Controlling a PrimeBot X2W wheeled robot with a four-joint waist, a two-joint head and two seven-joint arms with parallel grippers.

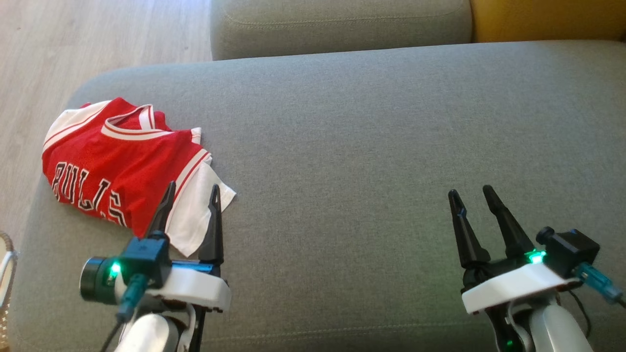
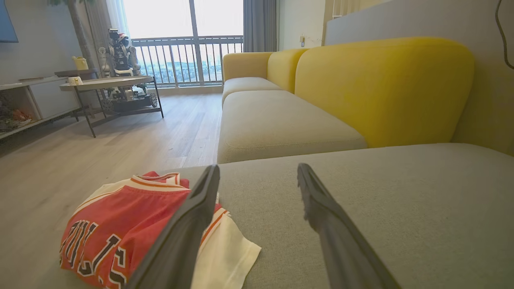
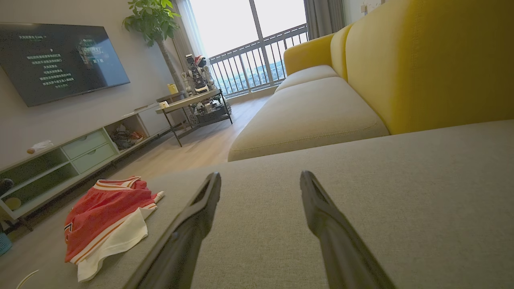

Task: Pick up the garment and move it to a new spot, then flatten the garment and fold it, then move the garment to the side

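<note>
**Holdings on the grey sofa: two grippers, one garment**

1. My left gripper (image 1: pixel 193 187): both dark fingers spread wide, nothing between them. It sits at the near left of the seat. In the head view its left finger crosses the red cloth and its right finger stands at the white hem. I cannot tell whether either finger touches the fabric.

2. My right gripper (image 1: pixel 470 190): fingers likewise parted and empty. It is at the near right, over bare upholstery, well apart from the cloth.

3. The garment (image 1: pixel 112 166): a red jersey with white trim and black lettering, in a rough folded heap. It lies at the left end of the seat cushion (image 1: pixel 367 122), close to that cushion's left edge, with a white corner pointing right.

4. Surroundings:
   - a second grey cushion (image 1: pixel 342 24) lies beyond the far edge;
   - a yellow backrest (image 1: pixel 547 19) is at the far right;
   - pale wood floor (image 1: pixel 73 39) is to the far left.

5. Room beyond, from the wrist views:
   - a low table (image 2: pixel 108 82) stands before a balcony window (image 2: pixel 180 24);
   - a wall television (image 3: pixel 56 60) hangs above a shelf unit (image 3: pixel 80 148);
   - a leafy plant (image 3: pixel 154 20) stands beside the television.
</note>
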